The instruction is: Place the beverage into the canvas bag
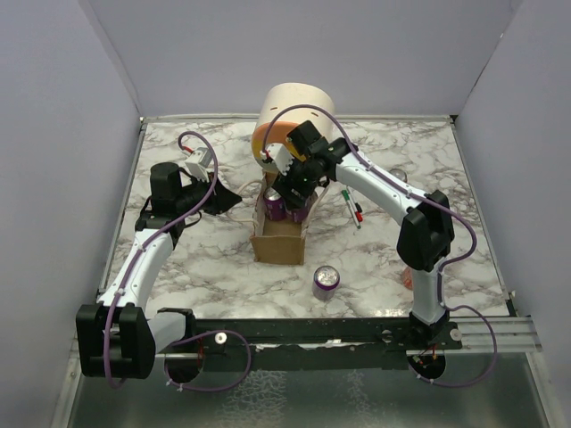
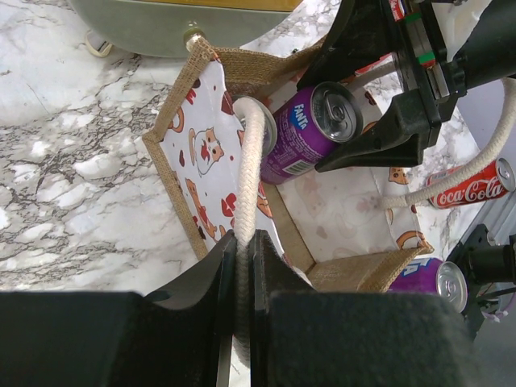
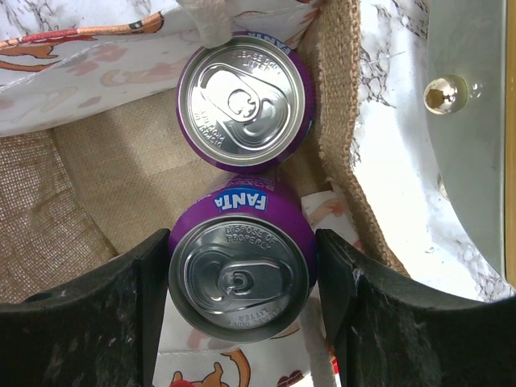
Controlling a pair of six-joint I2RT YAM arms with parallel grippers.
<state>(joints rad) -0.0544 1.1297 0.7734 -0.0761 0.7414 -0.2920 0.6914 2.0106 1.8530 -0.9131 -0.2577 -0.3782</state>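
Right-hand fingers (image 3: 89,322) stand one can-width apart, and you have them pressed on both sides of a purple Fanta can (image 3: 239,274). Your right gripper (image 3: 242,258) holds that can top-up inside the open mouth of the canvas bag (image 1: 278,242). You cannot tell from these views whether its base touches the bag floor. A second Fanta can (image 3: 244,101) stands inside the bag, just beside the held one at its 12 o'clock in the right wrist view.

In the top view the bag sits near the middle of the marble table (image 1: 205,267). Your right gripper is over its 12 o'clock end.

Your left gripper (image 2: 239,254) is at the bag's 10 o'clock. Its fingers (image 2: 197,286) are closed tight on a cream cord handle (image 2: 250,161), which runs from the bag's rim straight into the pinch.

A third purple can (image 1: 326,280) stands upright on the marble at the bag's 5 o'clock, apart from it. A Coca-Cola can (image 2: 472,189) stands upright beyond the bag's far wall in the left wrist view. A large cream cylinder (image 1: 294,107) stands at the bag's 12 o'clock, close behind your right gripper. A marker (image 1: 350,207) lies on the table at the bag's 2 o'clock.
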